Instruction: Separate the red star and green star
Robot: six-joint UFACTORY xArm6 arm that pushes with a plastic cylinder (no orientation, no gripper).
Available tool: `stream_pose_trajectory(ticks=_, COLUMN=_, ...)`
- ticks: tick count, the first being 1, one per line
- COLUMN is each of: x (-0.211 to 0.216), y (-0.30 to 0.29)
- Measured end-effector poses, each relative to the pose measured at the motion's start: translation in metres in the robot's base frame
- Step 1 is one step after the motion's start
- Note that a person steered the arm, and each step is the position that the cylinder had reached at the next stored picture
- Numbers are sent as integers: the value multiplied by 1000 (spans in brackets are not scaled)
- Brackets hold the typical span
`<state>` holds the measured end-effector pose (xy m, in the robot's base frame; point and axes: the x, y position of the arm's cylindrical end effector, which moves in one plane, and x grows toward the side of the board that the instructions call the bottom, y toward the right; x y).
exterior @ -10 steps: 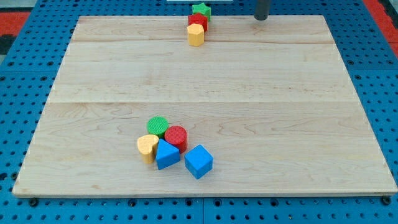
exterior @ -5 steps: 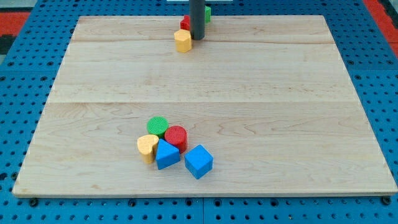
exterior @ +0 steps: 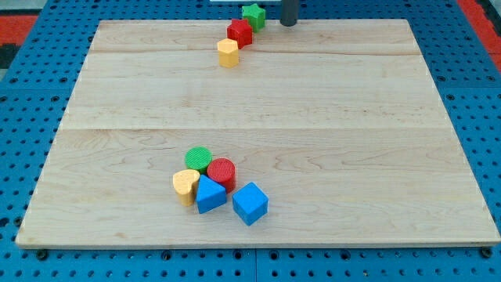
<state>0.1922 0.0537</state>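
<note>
My tip (exterior: 288, 23) sits at the board's (exterior: 329, 117) top edge, just right of the green star (exterior: 253, 15); I carry no jaws. The red star (exterior: 239, 33) lies lower-left of the green one, seemingly touching it, though I cannot be sure. A yellow block (exterior: 228, 53) sits close beneath.

Pale wood-grain table (exterior: 329, 117) sitting on a blue pegboard (exterior: 23, 141). Blocks showing red star (exterior: 239, 33), green star (exterior: 253, 15), yellow hexagon (exterior: 228, 53), plus two blue ones (exterior: 250, 203).
</note>
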Motion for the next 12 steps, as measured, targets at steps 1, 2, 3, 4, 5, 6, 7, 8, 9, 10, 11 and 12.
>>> stream_pose_trajectory(ticks=1, x=5, y=-42)
stream_pose_trajectory(ticks=2, x=58, y=-84)
stream_pose_trajectory(ticks=3, x=99, y=-66)
stream_pose_trajectory(ticks=4, x=42, y=-18)
stream_pose_trajectory(ticks=5, x=1, y=6)
stream_pose_trajectory(ticks=6, x=0, y=-5)
stream_pose_trajectory(ticks=7, x=0, y=-7)
stream_pose_trajectory(ticks=8, x=0, y=-21)
stream_pose_trajectory(ticks=9, x=2, y=-52)
stream_pose_trajectory(ticks=10, x=13, y=-90)
stream_pose_trajectory(ticks=11, x=44, y=-149)
stream_pose_trajectory(ticks=12, x=55, y=-162)
